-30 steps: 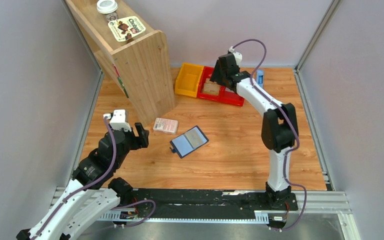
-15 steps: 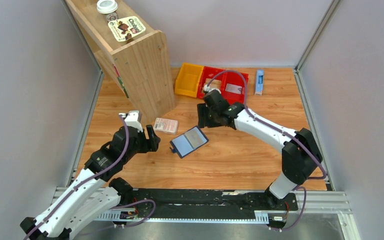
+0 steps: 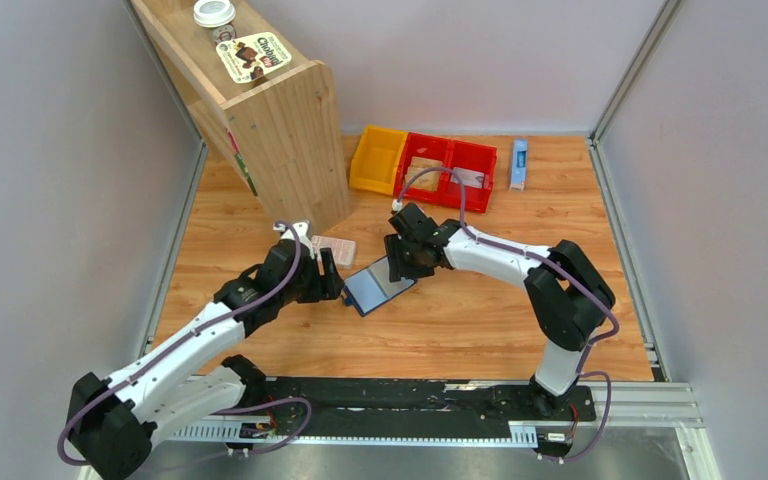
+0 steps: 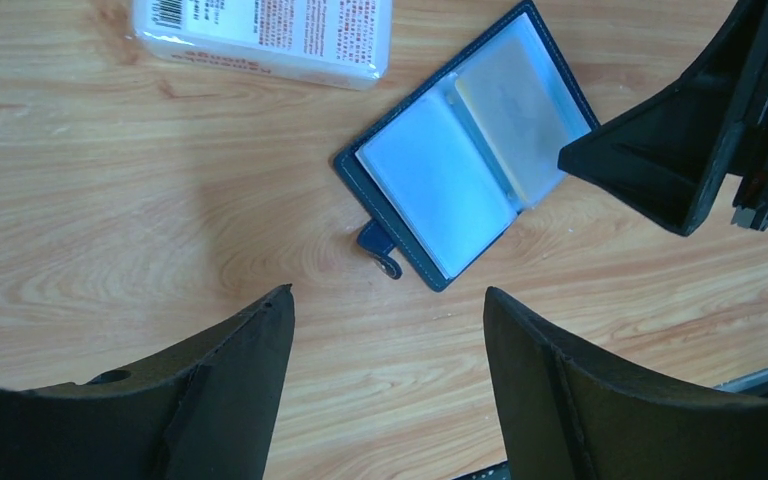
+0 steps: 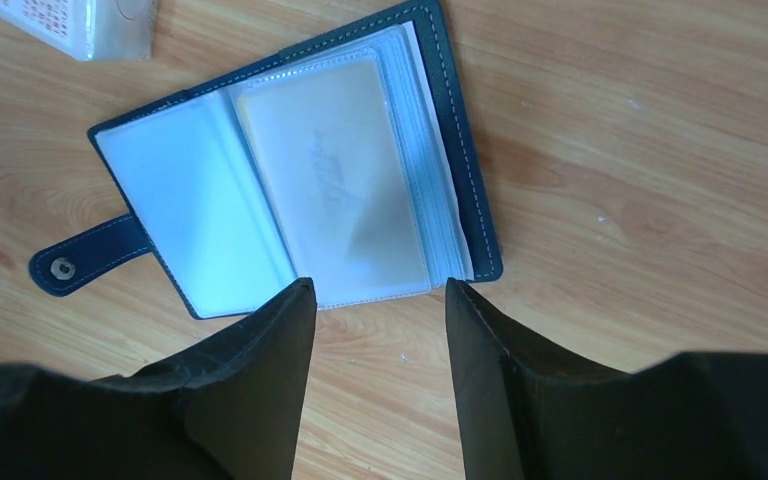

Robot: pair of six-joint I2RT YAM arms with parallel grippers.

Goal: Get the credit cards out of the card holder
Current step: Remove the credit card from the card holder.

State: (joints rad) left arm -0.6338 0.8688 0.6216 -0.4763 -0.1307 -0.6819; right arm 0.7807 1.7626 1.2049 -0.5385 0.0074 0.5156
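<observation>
Two empty, open claws, left claw and right claw, have reached the navy-blue leather-like card holder, so card extraction can likely begin.

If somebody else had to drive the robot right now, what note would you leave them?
Left gripper: open, empty, close to the clasp side of the card holder, not touching it.
Right gripper: open, empty, at the edge of the holder's card page.
Card holder: lying open between the grippers, with a yellowish card in its clear sleeve.
Done: a pale card lies in the red bin; a tan card seems to lie in the next compartment.
Left: pull out the yellowish card and check the stacked sleeves behind it.
</observation>
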